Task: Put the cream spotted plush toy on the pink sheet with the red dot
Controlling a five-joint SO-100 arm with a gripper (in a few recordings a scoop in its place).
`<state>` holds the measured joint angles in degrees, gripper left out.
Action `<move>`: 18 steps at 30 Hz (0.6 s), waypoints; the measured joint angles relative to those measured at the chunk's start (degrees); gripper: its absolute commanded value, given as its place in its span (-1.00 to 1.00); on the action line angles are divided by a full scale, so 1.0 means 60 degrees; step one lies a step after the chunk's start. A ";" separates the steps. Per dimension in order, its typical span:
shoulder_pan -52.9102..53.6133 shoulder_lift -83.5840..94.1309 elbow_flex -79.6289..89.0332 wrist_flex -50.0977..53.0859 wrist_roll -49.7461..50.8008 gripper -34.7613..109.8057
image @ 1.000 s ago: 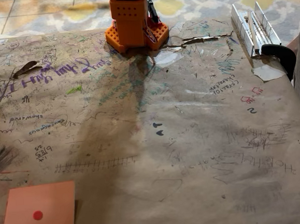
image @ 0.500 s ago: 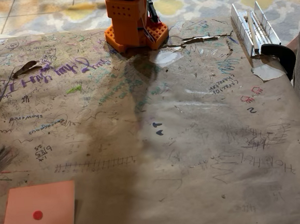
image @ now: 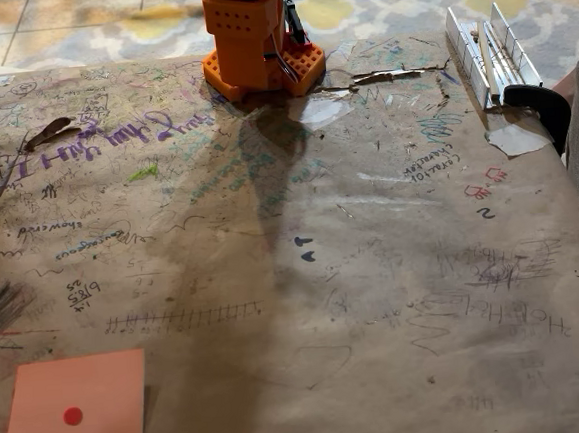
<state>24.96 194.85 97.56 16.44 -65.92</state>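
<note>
The pink sheet with the red dot (image: 74, 414) is seen lying bare at the table's (image: 374, 270) near left corner, so the toy should be set down gently on it, and whether the gripper is spread cannot be told.

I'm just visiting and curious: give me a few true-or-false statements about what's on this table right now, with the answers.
1. The pink sheet lies at the picture's lower left. True.
2. Its dot is blue. False: the dot is red.
3. A toy sits on the pink sheet. False: the sheet is bare apart from its dot.
4. The orange robot base stands at the table's far edge. True.
5. The table covering is clean. False: it is covered in scribbles.
</note>
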 measured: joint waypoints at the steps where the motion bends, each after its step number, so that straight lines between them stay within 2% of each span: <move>1: 0.0000 0.0015 0.0469 0.0308 -0.0234 -0.46; 4: 0.0146 0.0073 0.3516 0.0249 -0.2197 -0.29; 6: 0.0410 -0.0103 0.6226 -0.1099 -0.4219 -0.21; 8: 0.0630 -0.0161 0.9155 -0.2490 -0.5566 -0.12; 10: 0.0747 -0.0381 1.1880 -0.2842 -0.5596 -0.07; 12: 0.0864 -0.0381 1.3330 -0.2329 -0.5186 -0.07; 18: 0.0952 -0.0381 1.3623 -0.2095 -0.4790 -0.04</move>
<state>30.67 192.57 179.30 3.87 -94.66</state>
